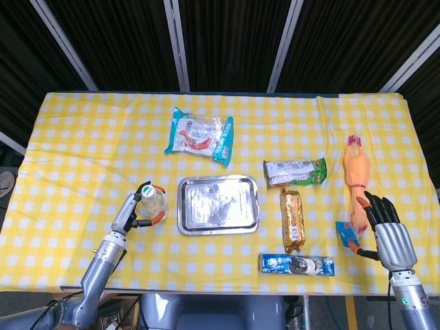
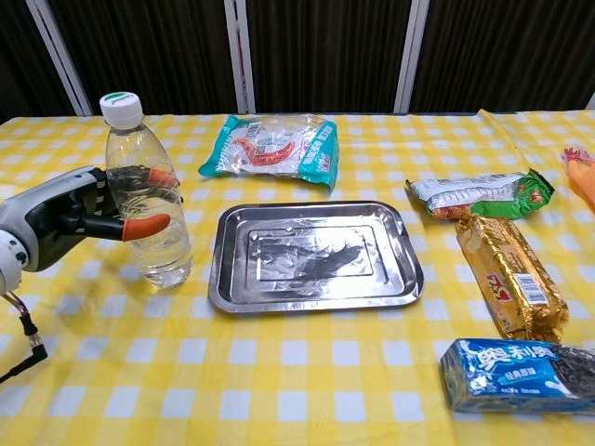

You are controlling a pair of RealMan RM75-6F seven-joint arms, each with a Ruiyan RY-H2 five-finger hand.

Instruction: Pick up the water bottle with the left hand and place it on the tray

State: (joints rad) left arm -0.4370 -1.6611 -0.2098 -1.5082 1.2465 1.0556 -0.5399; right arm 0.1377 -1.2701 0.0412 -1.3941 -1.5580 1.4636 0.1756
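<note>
Seen from the chest: water bottle [image 2: 149,195] upright on the table [image 2: 307,372], just left of the tray [image 2: 311,295], with the left hand [image 2: 79,216] wrapped round its middle, orange-tipped fingers [image 2: 139,227] gripping the clear plastic. Seen only from the head: right hand [image 1: 388,230] held above the table's far right edge beside the rubber chicken [image 1: 356,180], fingers straight and apart, holding nothing. Blue biscuit pack [image 2: 521,372] and gold packet [image 2: 511,277] right of the tray.
</note>
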